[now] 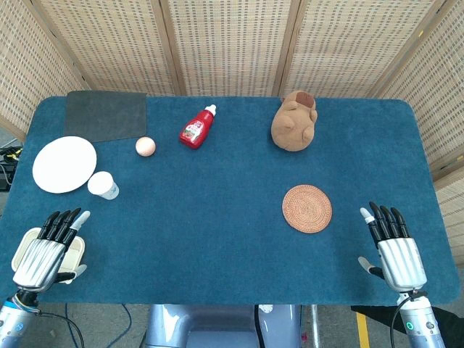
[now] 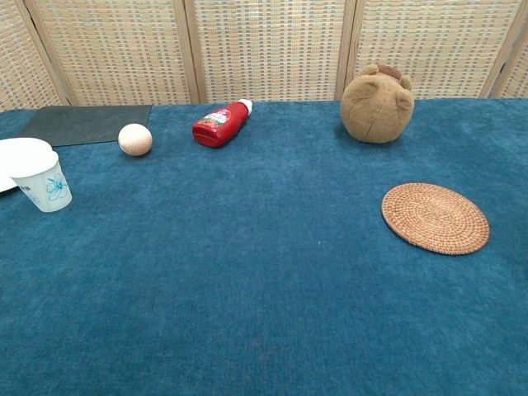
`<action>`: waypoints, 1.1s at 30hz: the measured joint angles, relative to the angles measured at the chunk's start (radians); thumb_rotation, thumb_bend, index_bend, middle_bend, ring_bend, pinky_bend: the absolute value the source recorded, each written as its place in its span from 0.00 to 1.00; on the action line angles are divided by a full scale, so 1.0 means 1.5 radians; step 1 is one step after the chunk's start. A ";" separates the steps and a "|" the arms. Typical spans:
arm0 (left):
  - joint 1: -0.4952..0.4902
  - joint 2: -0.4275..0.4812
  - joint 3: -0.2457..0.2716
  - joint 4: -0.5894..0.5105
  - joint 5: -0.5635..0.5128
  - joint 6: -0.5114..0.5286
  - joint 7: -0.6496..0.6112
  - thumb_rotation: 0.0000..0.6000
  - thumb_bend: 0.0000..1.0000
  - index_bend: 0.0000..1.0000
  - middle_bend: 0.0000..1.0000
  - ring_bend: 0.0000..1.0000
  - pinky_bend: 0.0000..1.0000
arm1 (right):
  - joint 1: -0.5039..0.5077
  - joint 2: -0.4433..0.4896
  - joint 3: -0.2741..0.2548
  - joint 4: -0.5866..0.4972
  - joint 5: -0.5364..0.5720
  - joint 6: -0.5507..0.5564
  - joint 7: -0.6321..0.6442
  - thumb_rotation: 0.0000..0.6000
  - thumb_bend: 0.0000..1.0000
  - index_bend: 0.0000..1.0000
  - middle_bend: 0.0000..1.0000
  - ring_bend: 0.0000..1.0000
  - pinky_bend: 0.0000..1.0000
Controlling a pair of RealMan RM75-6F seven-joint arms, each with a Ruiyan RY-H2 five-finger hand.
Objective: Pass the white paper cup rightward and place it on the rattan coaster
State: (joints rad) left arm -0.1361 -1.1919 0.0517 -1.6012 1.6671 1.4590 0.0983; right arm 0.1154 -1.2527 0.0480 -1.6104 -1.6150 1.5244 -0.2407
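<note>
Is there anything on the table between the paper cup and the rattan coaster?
No. In both views only bare blue cloth lies between the paper cup and the rattan coaster.

My left hand point(image 1: 45, 250) has a ribbed silver back, like a row of metal bars running toward the fingers point(image 1: 64, 221), which are black with one pale grey tip beside them. Behind the fingers, at the wrist, I see a dark collar and then a silver-blue forearm with a thin black cable trailing off it. My right hand point(image 1: 391, 246) is built the same: black fingers point(image 1: 388, 221) with one white-tipped, a ribbed silver back behind them, and a black-and-white thumb at the side. Its wrist carries a small teal ring light.
</note>
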 measured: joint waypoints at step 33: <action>-0.031 0.025 -0.022 0.002 -0.032 -0.042 -0.068 1.00 0.05 0.00 0.00 0.00 0.00 | -0.001 0.008 -0.002 -0.004 0.002 -0.004 0.014 1.00 0.02 0.00 0.00 0.00 0.00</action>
State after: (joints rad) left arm -0.1830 -1.1537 0.0185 -1.5987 1.6194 1.3965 -0.0039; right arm 0.1141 -1.2401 0.0452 -1.6161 -1.6119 1.5182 -0.2191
